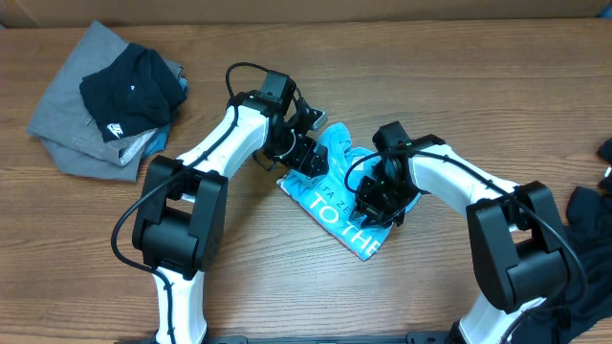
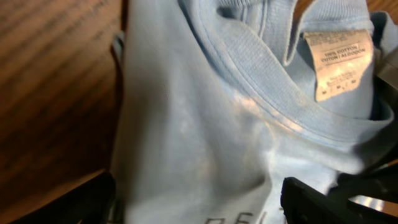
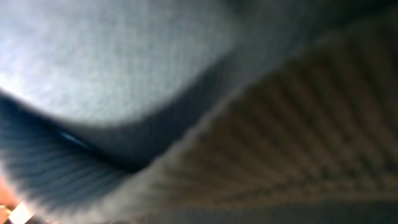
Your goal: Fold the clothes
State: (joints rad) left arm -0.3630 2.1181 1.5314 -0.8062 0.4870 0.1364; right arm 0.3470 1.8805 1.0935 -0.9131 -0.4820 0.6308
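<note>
Left jaws standing wide over blue shirt (image 1: 328,199), collar (image 2: 261,74) and label (image 2: 337,62) showing beneath. Right jaws sitting down on same shirt; blurred cloth filling wrist view, so cannot tell whether gripping. Blue shirt lying folded mid-bench (image 1: 287,287) between arms. Grey shirt (image 1: 72,134) and black shirt (image 1: 129,91) lying heaped far left, well apart.

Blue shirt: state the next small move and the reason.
Probably close the left fingers on the shirt: they stand wide apart over the collar, gripping nothing yet. The right fingers rest on it; that view shows only blurred fabric.
</note>
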